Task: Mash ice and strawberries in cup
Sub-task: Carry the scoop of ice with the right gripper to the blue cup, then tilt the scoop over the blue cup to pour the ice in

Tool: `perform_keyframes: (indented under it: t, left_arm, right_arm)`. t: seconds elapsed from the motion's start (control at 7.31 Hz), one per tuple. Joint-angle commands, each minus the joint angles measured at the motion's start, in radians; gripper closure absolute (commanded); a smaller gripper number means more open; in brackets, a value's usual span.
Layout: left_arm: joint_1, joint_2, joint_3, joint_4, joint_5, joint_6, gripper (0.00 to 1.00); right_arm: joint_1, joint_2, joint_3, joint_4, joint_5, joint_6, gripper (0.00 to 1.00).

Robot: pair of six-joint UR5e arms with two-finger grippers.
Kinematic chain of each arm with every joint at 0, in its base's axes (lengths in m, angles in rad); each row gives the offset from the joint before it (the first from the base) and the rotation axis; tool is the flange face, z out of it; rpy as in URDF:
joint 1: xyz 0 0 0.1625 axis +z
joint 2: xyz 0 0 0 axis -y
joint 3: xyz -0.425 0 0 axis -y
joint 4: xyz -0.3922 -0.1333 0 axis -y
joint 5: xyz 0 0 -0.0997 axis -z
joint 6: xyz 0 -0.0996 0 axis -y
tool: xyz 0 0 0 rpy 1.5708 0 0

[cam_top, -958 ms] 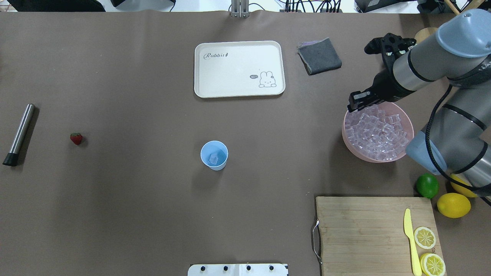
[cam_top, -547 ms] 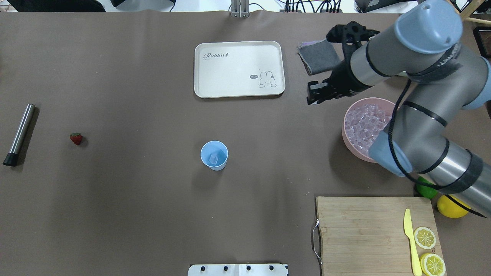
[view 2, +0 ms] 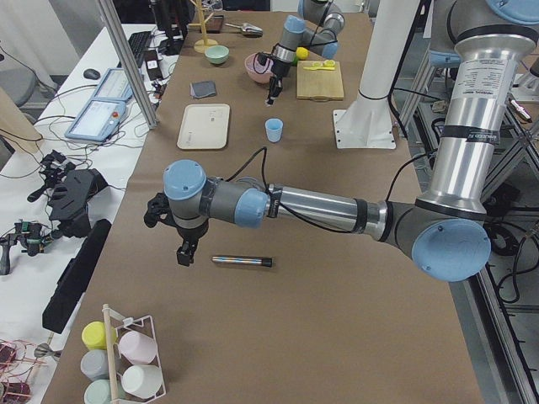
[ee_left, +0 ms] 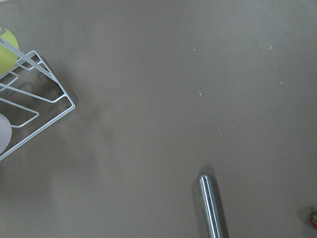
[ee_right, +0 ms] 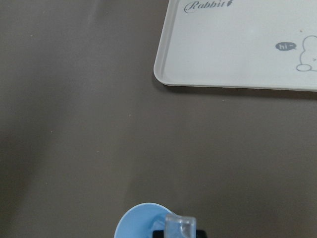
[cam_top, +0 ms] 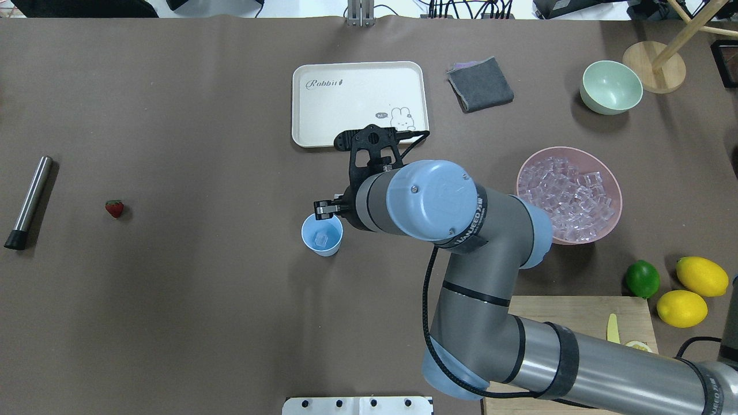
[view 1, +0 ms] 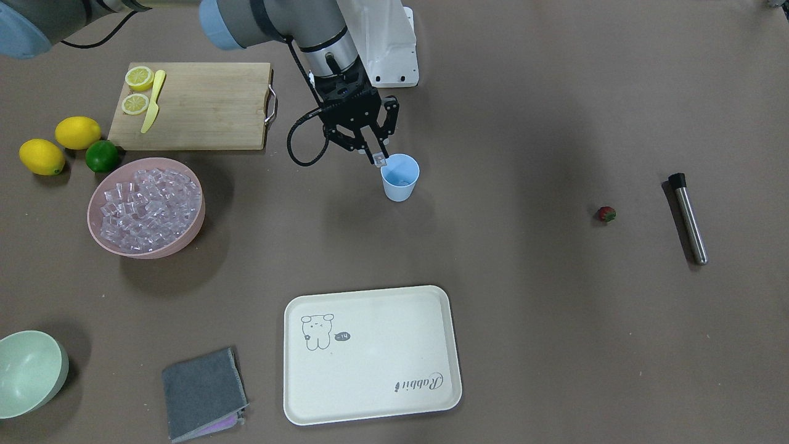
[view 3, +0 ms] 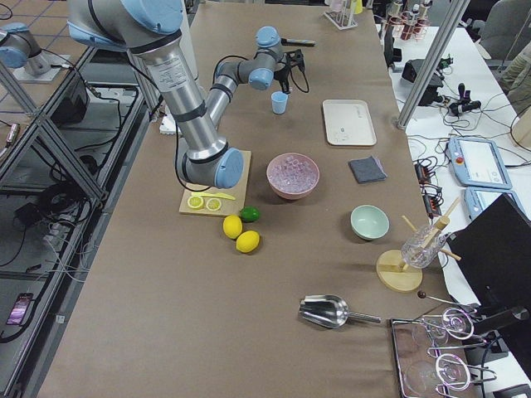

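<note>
My table (cam_top: 173, 323) is covered in plain brown paper. Light falls evenly from above and leaves only soft, blurred shadows on it. Along the table's far side from me runs a white workbench (view 2: 93, 151) strewn with cables and screens. Aluminium posts (view 3: 431, 62) rise at the edge between the two. On the table's near side an aluminium frame (view 3: 50, 141) stands over grey floor (view 3: 66, 282), with tan tiles (view 3: 33, 8) beyond it.
</note>
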Motion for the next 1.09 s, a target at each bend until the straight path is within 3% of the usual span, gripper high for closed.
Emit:
perform_keyframes:
  t: [0.0, 0.55, 0.68, 0.82, 0.96]
  left_arm:
    - [0.000, -0.006, 0.020, -0.002, 0.001, 0.004, 0.02]
    - [-0.006, -0.014, 0.027, -0.001, 0.001, 0.003, 0.02]
    - [-0.006, -0.014, 0.027, 0.001, 0.001, 0.002, 0.02]
    - [-0.006, -0.014, 0.027, 0.001, 0.001, 0.002, 0.02]
    - [-0.007, -0.014, 0.027, 0.001, 0.001, 0.002, 0.02]
  right_arm:
    - [-0.027, 0.034, -0.097, 0.081, -0.065, 0.009, 1.00]
    - [-0.052, 0.036, -0.099, 0.080, -0.067, 0.012, 1.00]
    - [-0.052, 0.033, -0.101, 0.080, -0.067, 0.014, 0.31]
    - [-0.055, 0.033, -0.101, 0.078, -0.062, 0.014, 0.02]
    - [-0.057, 0.034, -0.096, 0.077, -0.057, 0.014, 0.01]
